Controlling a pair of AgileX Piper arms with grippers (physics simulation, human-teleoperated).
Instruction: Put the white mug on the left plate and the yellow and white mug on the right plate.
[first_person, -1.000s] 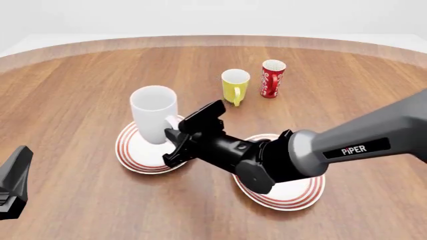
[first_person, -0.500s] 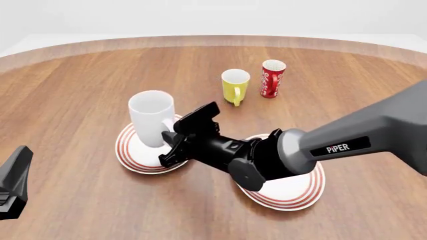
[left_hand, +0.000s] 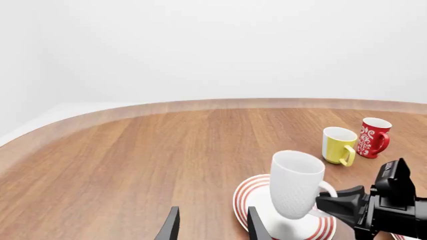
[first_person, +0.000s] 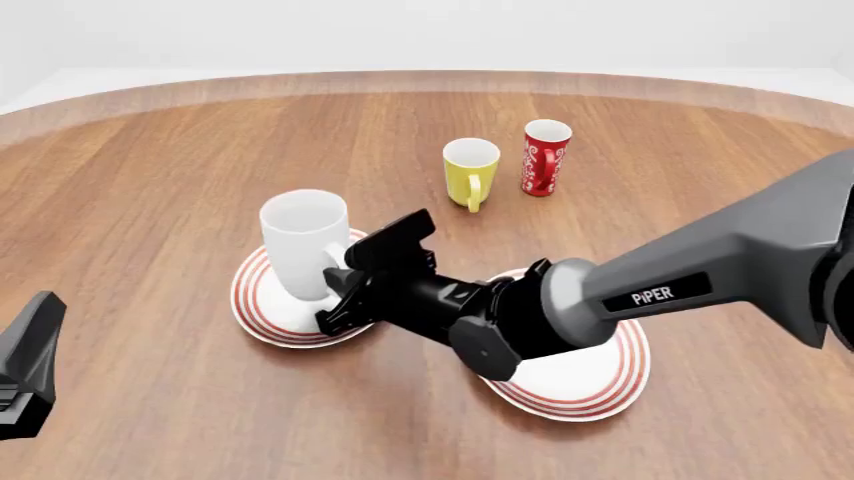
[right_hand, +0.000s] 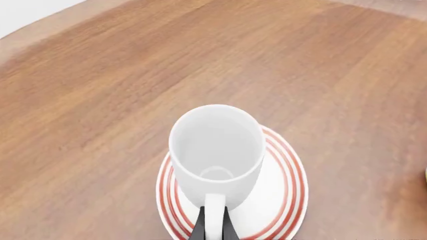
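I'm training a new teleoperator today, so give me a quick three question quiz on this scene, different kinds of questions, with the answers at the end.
1. True or false: the right gripper is shut on the handle of the white mug.
2. Which plate is the white mug over? A. the left plate B. the right plate
3. Fill in: the yellow and white mug stands on the table beside the ___ cup.

Key: 1 true; 2 A; 3 red.
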